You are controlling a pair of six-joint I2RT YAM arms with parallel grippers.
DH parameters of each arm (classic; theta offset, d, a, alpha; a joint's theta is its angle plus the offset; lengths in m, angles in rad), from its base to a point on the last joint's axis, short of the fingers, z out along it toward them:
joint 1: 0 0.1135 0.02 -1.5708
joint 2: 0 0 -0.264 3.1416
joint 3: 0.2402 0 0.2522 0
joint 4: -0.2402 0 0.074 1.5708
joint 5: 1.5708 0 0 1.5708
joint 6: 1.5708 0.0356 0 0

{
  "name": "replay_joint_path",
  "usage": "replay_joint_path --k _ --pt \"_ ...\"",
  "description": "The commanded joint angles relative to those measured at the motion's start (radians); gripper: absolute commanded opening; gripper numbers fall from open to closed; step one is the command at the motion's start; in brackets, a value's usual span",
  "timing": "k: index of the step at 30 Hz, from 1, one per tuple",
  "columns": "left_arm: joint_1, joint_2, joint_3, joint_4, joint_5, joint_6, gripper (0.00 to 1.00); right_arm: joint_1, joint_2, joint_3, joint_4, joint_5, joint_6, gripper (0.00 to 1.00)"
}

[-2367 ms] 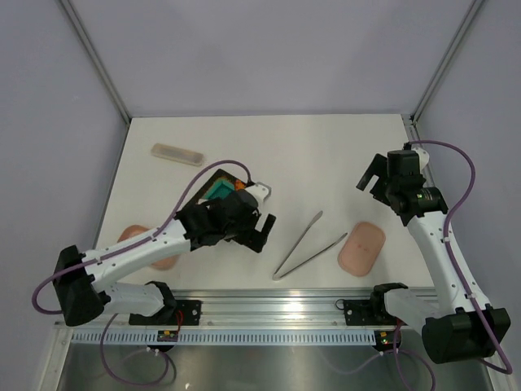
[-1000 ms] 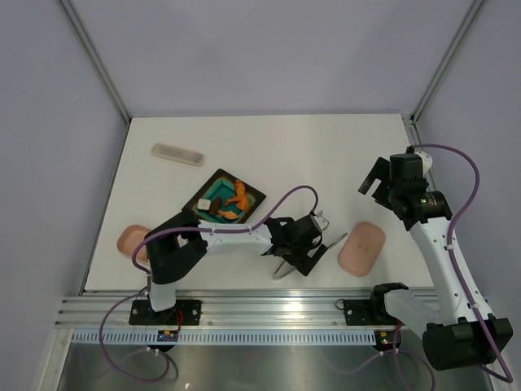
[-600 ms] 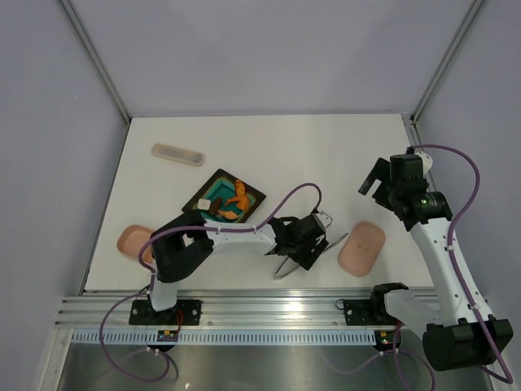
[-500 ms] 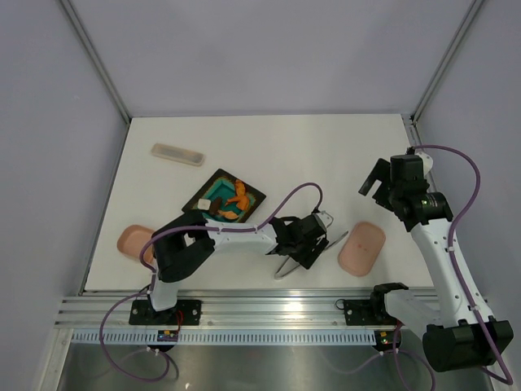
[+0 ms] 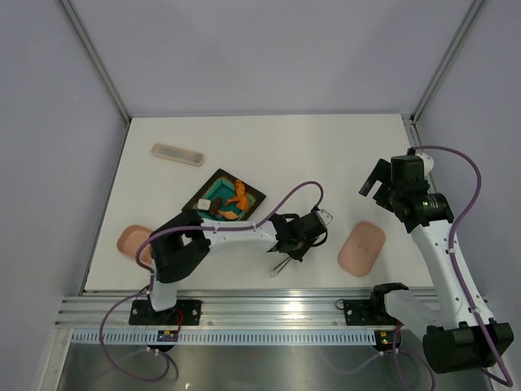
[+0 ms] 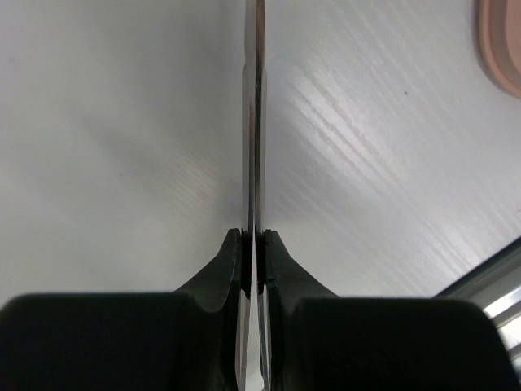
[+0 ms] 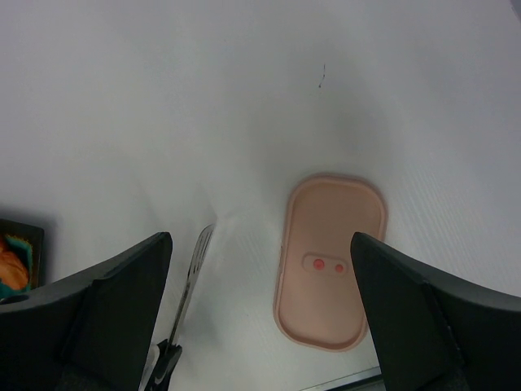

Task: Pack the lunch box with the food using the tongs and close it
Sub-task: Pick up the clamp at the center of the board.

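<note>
The silver tongs (image 5: 281, 264) lie on the white table near its front edge. My left gripper (image 5: 299, 237) is shut on them. In the left wrist view the two thin arms (image 6: 255, 122) are squeezed flat together between my black fingers (image 6: 229, 261). A salmon-pink oval piece with two red spots (image 7: 330, 261), apparently the lunch box lid (image 5: 361, 248), lies right of the tongs. Another pink oval, the lunch box (image 5: 130, 240), sits at the left, partly behind the left arm. The food, an orange shrimp (image 5: 238, 195) and a dark lump (image 5: 215, 210), rests in the dark tray (image 5: 252, 197). My right gripper (image 5: 376, 181) hovers open above the lid.
A long pale translucent case (image 5: 177, 154) lies at the back left. The tray's corner (image 7: 18, 248) and a tong tip (image 7: 198, 252) show in the right wrist view. The metal rail (image 5: 277, 308) runs along the table's front edge.
My left gripper has closed on the tongs, pressing the splayed V into one line, and shifted to the right. The right arm has not moved.
</note>
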Motion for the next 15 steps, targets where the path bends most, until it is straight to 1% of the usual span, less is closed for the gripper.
replay_joint_path --k 1,3,6,9,10,12,13,14,15 --pt "0.010 -0.142 0.075 -0.075 -0.041 0.029 0.04 -0.002 -0.015 0.017 0.008 0.007 -0.003 1.00" --pt "0.029 -0.208 0.080 -0.119 -0.039 0.028 0.05 -0.002 -0.020 0.017 0.009 0.005 -0.006 0.99" --pt "0.065 -0.262 0.078 -0.202 -0.042 0.014 0.06 -0.002 -0.024 0.005 0.024 0.005 0.000 1.00" --pt "0.111 -0.354 0.060 -0.273 -0.059 -0.006 0.06 -0.002 -0.032 -0.010 0.046 -0.005 0.005 0.99" --pt "0.127 -0.406 0.046 -0.290 -0.061 -0.014 0.06 -0.002 -0.031 -0.012 0.052 -0.007 0.005 0.99" --pt "0.188 -0.455 0.032 -0.331 -0.043 -0.043 0.08 -0.002 -0.026 -0.013 0.055 -0.012 0.003 0.99" --pt "0.213 -0.475 0.029 -0.346 -0.001 -0.049 0.08 -0.002 -0.025 -0.013 0.057 -0.013 0.002 1.00" --pt "0.266 -0.510 0.021 -0.379 0.017 -0.055 0.09 -0.002 -0.021 -0.012 0.057 -0.016 -0.001 0.99" --pt "0.289 -0.524 0.020 -0.399 0.028 -0.072 0.10 -0.002 -0.020 -0.012 0.057 -0.019 -0.003 0.99"
